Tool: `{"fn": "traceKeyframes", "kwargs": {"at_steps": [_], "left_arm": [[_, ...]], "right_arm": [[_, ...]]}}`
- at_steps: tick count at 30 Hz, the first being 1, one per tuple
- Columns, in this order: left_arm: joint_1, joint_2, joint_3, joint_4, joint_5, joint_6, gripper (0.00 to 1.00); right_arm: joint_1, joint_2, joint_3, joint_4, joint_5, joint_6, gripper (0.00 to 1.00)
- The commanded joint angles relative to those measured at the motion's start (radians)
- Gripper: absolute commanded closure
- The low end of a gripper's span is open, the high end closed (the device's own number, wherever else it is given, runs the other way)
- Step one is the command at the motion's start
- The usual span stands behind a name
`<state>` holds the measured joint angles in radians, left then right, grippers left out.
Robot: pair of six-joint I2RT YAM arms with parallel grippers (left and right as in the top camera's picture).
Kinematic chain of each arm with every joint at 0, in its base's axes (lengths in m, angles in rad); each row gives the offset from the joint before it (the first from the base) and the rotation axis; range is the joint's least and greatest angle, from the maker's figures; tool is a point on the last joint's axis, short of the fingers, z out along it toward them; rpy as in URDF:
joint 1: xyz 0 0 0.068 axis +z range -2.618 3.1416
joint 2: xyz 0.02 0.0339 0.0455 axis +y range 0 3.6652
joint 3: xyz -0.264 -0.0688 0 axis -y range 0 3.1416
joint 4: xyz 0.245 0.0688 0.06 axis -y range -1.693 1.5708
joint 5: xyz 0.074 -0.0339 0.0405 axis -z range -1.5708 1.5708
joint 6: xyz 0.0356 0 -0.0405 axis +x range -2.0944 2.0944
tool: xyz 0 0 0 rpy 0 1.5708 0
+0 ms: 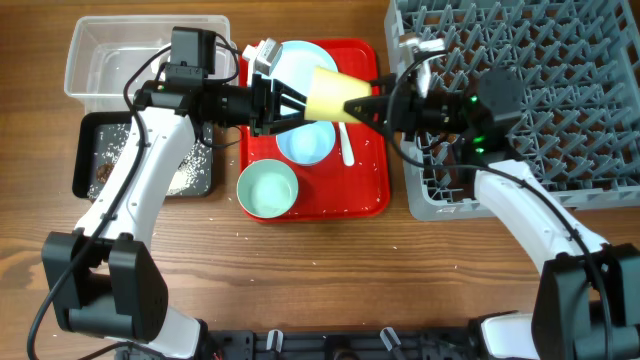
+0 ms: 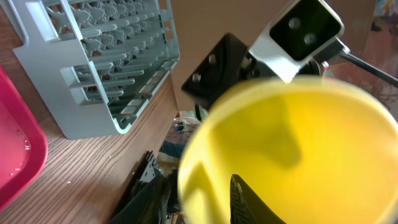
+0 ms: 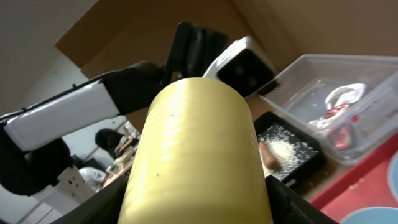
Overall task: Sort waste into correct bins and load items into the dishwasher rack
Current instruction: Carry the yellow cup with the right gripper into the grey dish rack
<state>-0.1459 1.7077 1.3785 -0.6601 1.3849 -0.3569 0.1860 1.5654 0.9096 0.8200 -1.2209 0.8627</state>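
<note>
Slipping is the danger: the yellow cup (image 1: 335,93), smooth tapered plastic, hangs between both claws, above the red tray (image 1: 372,195). The left gripper (image 1: 298,100) is releasing its rim, one finger (image 2: 249,200) inside; the right gripper (image 1: 373,104) flanks its narrow end, pressing or not I cannot tell. An early release would drop it.

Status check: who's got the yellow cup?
Left gripper releasing yellow cup at rim. Right gripper straddling its base, grip unconfirmed. Cup airborne over red tray. Nothing blocking dishwasher rack.
</note>
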Motion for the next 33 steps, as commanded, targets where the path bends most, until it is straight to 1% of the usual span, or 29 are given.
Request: {"fn": "traceKeyframes", "kwargs": {"at_steps": [1, 5, 6, 9, 10, 11, 13, 14, 16, 17, 19, 21, 22, 24, 25, 27, 29, 31, 33], "left_arm": [[-0.003, -0.019, 0.017, 0.003, -0.008, 0.009, 0.64], [-0.002, -0.019, 0.017, 0.004, -0.063, 0.009, 0.58], [-0.002, -0.019, 0.017, 0.004, -0.097, 0.009, 0.54], [-0.002, -0.019, 0.017, 0.004, -0.195, 0.009, 0.51], [-0.002, -0.019, 0.017, 0.004, -0.233, 0.008, 0.5], [-0.002, -0.019, 0.017, 0.004, -0.307, 0.009, 0.48], [-0.002, -0.019, 0.017, 0.004, -0.403, 0.009, 0.47], [-0.002, -0.019, 0.017, 0.003, -0.475, 0.009, 0.47], [-0.002, -0.019, 0.017, 0.003, -0.552, 0.009, 0.47], [-0.002, -0.019, 0.017, 0.003, -0.614, 0.009, 0.47], [-0.002, -0.019, 0.017, 0.001, -0.67, 0.009, 0.46], [-0.002, -0.019, 0.016, -0.01, -0.742, 0.009, 0.44], [-0.002, -0.019, 0.016, -0.013, -0.767, 0.009, 0.43], [-0.003, -0.019, 0.015, -0.017, -0.816, 0.009, 0.39], [-0.003, -0.019, 0.015, -0.018, -0.838, 0.009, 0.39], [-0.003, -0.019, 0.015, -0.017, -0.863, 0.009, 0.38], [-0.003, -0.019, 0.015, -0.017, -0.889, 0.009, 0.37], [-0.003, -0.019, 0.015, -0.018, -0.921, 0.009, 0.37], [-0.003, -0.019, 0.015, -0.018, -0.931, 0.009, 0.37]], "right_arm": [[-0.052, 0.003, 0.008, 0.009, -0.054, 0.0, 0.53], [-0.116, 0.003, 0.008, 0.002, -0.139, 0.005, 0.58], [-0.142, 0.003, 0.008, -0.02, -0.163, 0.003, 0.58], [-0.207, 0.003, 0.008, -0.117, -0.187, -0.04, 0.57], [-0.233, 0.003, 0.008, -0.171, -0.189, -0.081, 0.55], [-0.264, 0.003, 0.008, -0.257, -0.177, -0.15, 0.54], [-0.299, 0.003, 0.008, -0.376, -0.13, -0.248, 0.53], [-0.313, 0.003, 0.008, -0.43, -0.094, -0.296, 0.53], [-0.322, 0.003, 0.008, -0.481, -0.03, -0.34, 0.53], [-0.322, 0.001, 0.009, -0.509, 0.023, -0.357, 0.53], [-0.322, -0.014, 0.009, -0.56, 0.098, -0.381, 0.53], [-0.322, -0.051, 0.011, -0.656, 0.188, -0.43, 0.53], [-0.322, -0.079, 0.021, -0.728, 0.238, -0.474, 0.53], [-0.322, -0.14, 0.073, -0.927, 0.354, -0.562, 0.53], [-0.322, -0.175, 0.124, -1.061, 0.423, -0.62, 0.53], [-0.322, -0.229, 0.226, -1.276, 0.563, -0.692, 0.53], [-0.316, -0.259, 0.328, -1.465, 0.701, -0.752, 0.53], [-0.301, -0.262, 0.415, -1.635, 0.84, -0.782, 0.53], [-0.286, -0.26, 0.447, -1.742, 0.943, -0.782, 0.53]]}}
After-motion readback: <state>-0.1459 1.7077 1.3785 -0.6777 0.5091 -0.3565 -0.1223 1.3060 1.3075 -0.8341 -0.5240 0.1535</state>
